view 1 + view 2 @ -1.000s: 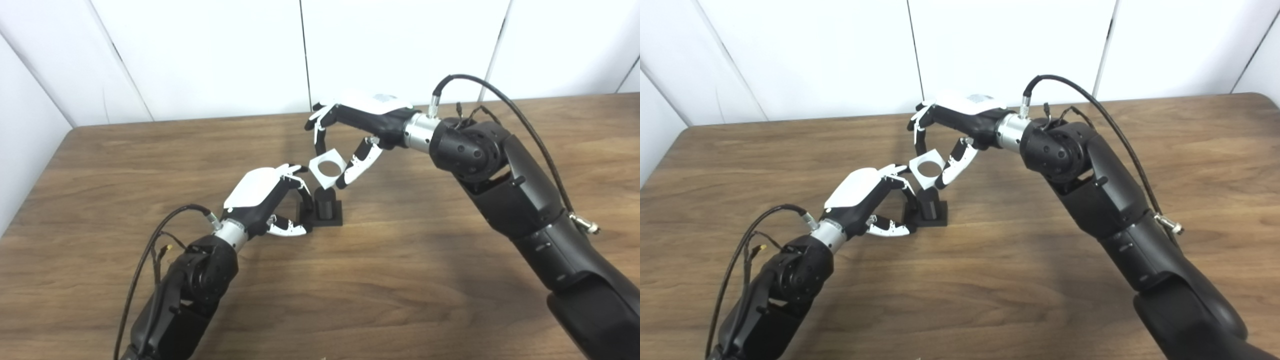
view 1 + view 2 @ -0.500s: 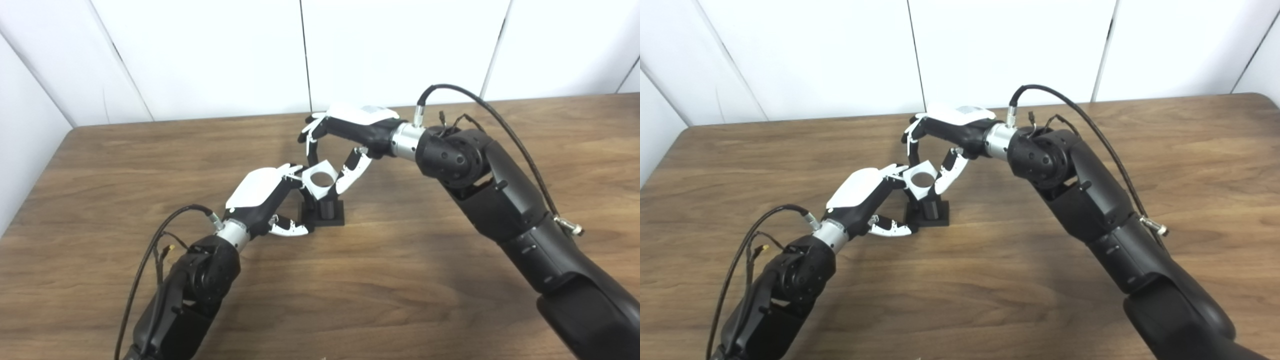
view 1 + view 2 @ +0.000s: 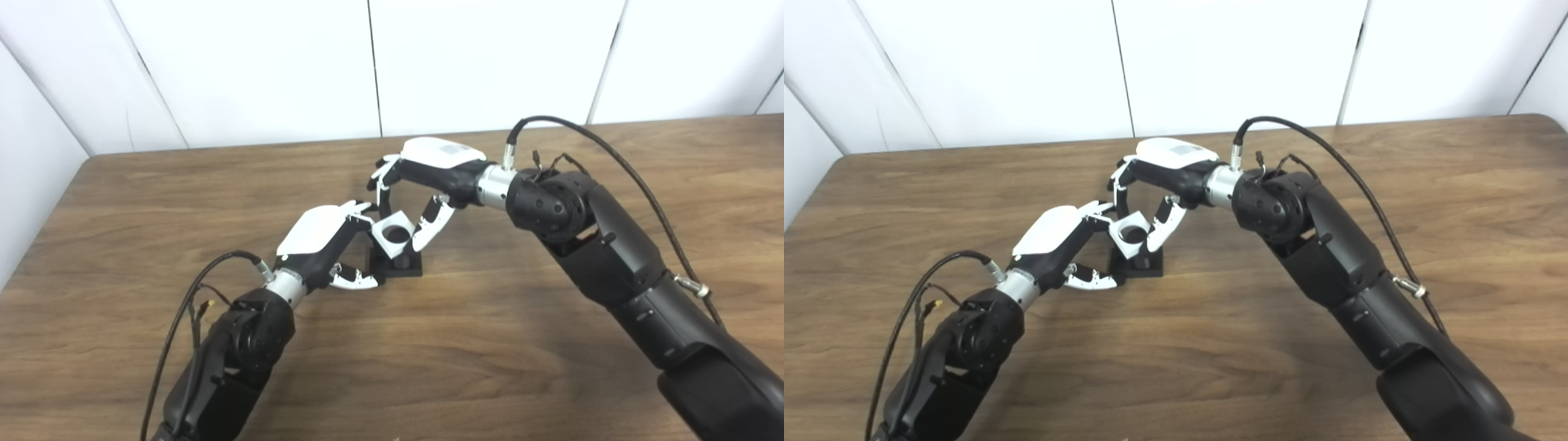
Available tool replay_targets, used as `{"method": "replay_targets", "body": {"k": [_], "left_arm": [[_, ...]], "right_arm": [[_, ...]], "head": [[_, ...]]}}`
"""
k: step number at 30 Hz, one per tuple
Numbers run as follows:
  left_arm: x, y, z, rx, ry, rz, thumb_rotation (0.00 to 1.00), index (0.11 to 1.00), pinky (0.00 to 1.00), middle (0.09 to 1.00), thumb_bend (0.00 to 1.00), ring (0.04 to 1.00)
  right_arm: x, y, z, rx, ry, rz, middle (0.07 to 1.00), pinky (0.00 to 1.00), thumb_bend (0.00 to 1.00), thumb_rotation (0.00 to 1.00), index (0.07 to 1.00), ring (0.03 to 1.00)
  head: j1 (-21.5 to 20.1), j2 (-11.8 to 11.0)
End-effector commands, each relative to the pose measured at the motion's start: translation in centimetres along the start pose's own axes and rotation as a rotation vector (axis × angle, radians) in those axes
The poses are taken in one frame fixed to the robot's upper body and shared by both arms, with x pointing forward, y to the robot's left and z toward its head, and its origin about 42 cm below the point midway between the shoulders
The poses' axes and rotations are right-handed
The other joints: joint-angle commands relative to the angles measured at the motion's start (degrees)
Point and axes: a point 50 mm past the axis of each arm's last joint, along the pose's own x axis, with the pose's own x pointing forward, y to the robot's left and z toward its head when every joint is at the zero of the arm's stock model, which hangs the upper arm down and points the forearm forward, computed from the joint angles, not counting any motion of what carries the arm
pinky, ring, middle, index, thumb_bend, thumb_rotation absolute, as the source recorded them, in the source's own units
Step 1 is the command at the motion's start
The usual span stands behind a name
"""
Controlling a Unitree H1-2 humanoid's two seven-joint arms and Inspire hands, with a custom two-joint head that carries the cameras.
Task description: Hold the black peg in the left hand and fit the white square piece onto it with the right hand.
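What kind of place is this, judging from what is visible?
Probably a robot test bench: a wooden table stands against plain white wall panels, and it carries only a black peg and a white square piece.

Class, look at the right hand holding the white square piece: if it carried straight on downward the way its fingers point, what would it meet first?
Most likely the black peg: the white square piece in the right hand sits directly over it. Contact is unclear.
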Motion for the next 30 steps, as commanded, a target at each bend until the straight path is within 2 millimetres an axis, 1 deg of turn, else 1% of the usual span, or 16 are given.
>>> {"method": "replay_targets", "body": {"k": [1, 5, 17, 24, 30], "left_arm": [[-0.2, -0.7, -0.6, 0.027, 0.038, -0.056, 0.08, 0.495, 0.94, 0.927, 0.52, 0.968], [-0.4, -0.6, -0.7, 0.027, 0.033, -0.052, 0.08, 0.495, 0.93, 0.926, 0.52, 0.965], [-0.7, -0.6, -0.8, 0.030, 0.029, -0.050, 0.08, 0.496, 0.92, 0.924, 0.52, 0.957], [-0.8, -0.6, -0.7, 0.029, 0.032, -0.055, 0.08, 0.496, 0.93, 0.928, 0.52, 0.963], [-0.9, -0.5, -0.6, 0.026, 0.031, -0.054, 0.08, 0.496, 0.92, 0.927, 0.52, 0.963]], "right_arm": [[0.4, -2.1, 1.2, -0.034, -0.042, -0.059, 0.830, 0.97, 0.52, 0.14, 0.480, 0.950], [0.4, -2.1, 1.0, -0.039, -0.037, -0.060, 0.828, 0.96, 0.52, 0.14, 0.480, 0.945], [0.1, -1.7, -0.1, -0.022, -0.017, -0.065, 0.826, 0.97, 0.52, 0.14, 0.480, 0.942], [0.2, -1.8, -0.5, -0.013, -0.010, -0.077, 0.827, 0.98, 0.52, 0.14, 0.480, 0.942], [0.3, -1.3, -0.7, -0.003, 0.002, -0.068, 0.832, 0.99, 0.52, 0.14, 0.481, 0.954]], "head": [[0.03, 0.07], [0.00, 0.20], [0.17, 0.48], [0.37, 0.53], [0.59, 0.90]]}}
